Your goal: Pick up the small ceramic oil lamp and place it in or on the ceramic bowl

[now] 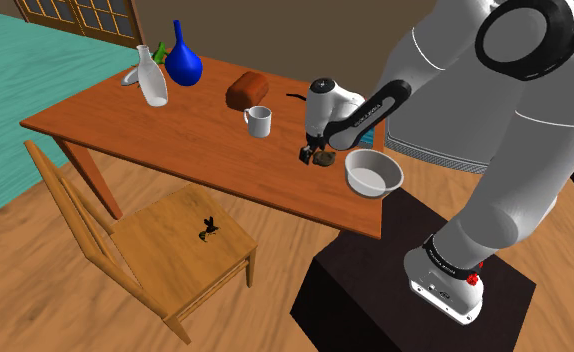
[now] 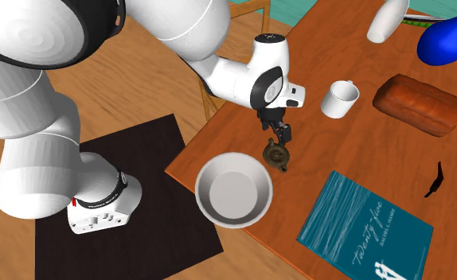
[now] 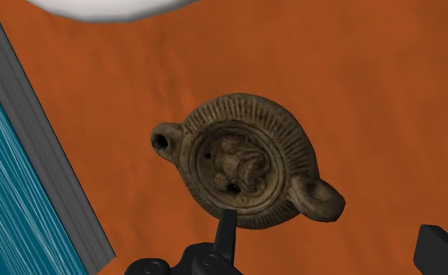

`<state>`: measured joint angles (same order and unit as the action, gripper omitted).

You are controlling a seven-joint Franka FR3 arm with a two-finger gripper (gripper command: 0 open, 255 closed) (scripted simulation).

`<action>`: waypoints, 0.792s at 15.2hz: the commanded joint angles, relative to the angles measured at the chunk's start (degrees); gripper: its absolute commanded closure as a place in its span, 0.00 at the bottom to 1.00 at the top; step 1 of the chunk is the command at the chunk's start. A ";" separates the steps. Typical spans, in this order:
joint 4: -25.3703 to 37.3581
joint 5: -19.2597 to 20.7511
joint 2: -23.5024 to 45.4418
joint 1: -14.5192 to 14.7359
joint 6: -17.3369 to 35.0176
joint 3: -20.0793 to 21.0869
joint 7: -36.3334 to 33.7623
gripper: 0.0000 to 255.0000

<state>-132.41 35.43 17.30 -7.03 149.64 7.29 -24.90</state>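
The small brown oil lamp lies flat on the wooden table, with its spout toward the teal book and its loop handle on the opposite side. My gripper hovers just above it, open, fingers apart and holding nothing. One fingertip overlaps the lamp's rim; the other stands clear beyond the handle. In the shoulder view the gripper hangs over the lamp, right beside the white bowl. From the second exterior view, the lamp sits between the gripper and the bowl, which stands at the table's corner.
A teal book lies close to the lamp and bowl. A white mug, a brown loaf, a blue vase and a white vase stand farther along the table. A wooden chair stands in front.
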 commanded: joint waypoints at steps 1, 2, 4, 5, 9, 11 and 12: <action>-0.05 0.34 0.28 0.01 0.34 -0.18 -0.23 0.00; -0.05 0.34 0.28 0.01 0.34 -0.18 -0.23 0.00; -0.05 0.34 0.28 0.01 0.34 -0.18 -0.23 0.00; -0.05 0.34 0.28 0.01 0.34 -0.18 -0.23 0.00; -0.04 0.33 0.28 0.01 0.33 -0.18 -0.22 1.00; -0.04 0.32 0.28 0.00 0.33 -0.18 -0.20 1.00; -0.01 0.32 0.29 0.01 0.32 -0.18 -0.20 1.00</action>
<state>-132.37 35.74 17.52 -7.00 149.97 7.14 -25.09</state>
